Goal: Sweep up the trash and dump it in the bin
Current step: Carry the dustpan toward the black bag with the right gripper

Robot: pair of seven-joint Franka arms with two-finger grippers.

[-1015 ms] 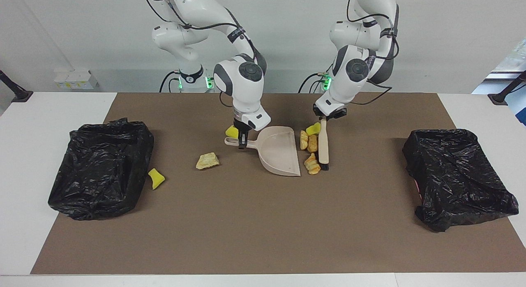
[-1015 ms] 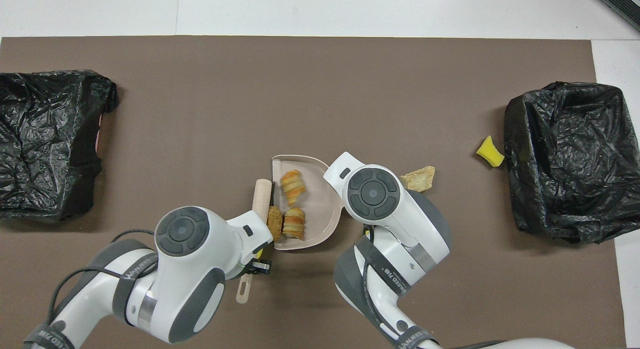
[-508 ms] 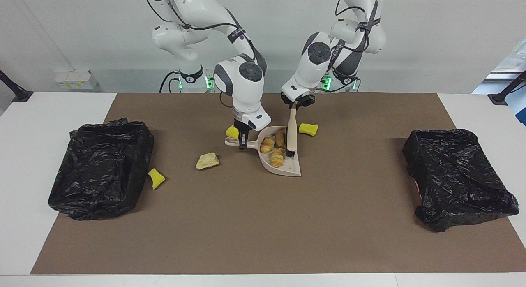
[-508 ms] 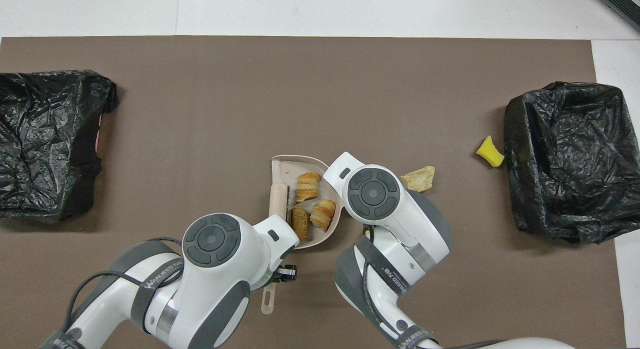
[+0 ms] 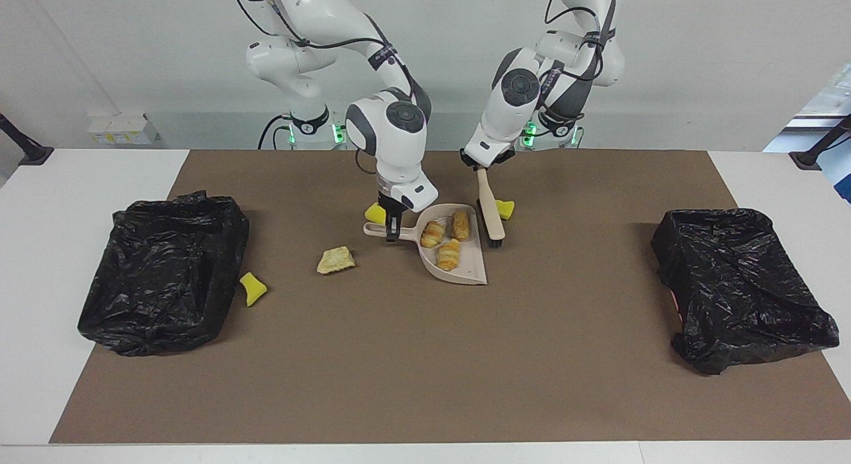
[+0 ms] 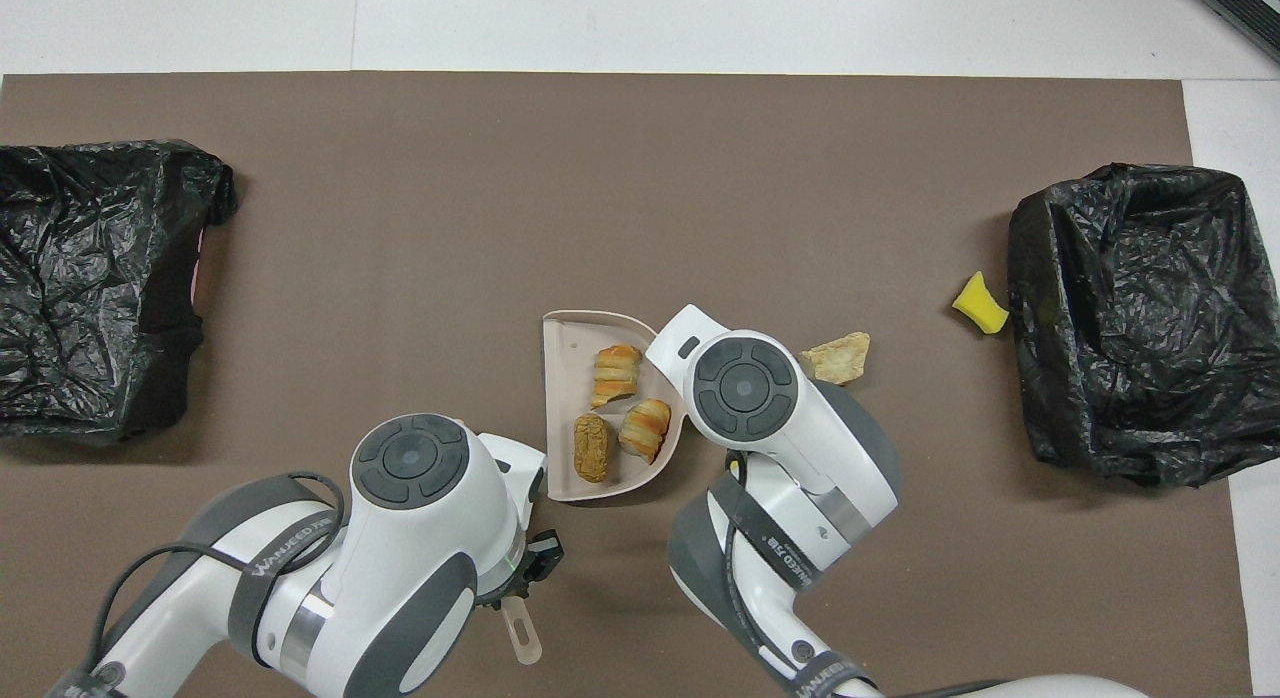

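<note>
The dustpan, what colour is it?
The dustpan is pale beige, clearest in the overhead view.

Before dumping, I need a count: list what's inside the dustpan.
Three brown bread-like lumps lie in the dustpan. Its handle end is covered from above by the right arm.

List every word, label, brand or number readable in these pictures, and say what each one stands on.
"WANJEED" and some letters after it that cannot be made out: printed on the grey band of the left arm, overhead view.
The same kind of lettering on the grey band of the right arm, overhead view: not clear enough to read surely.
No lettering shows on the dustpan, the brush or the two black bag-lined bins.
</note>
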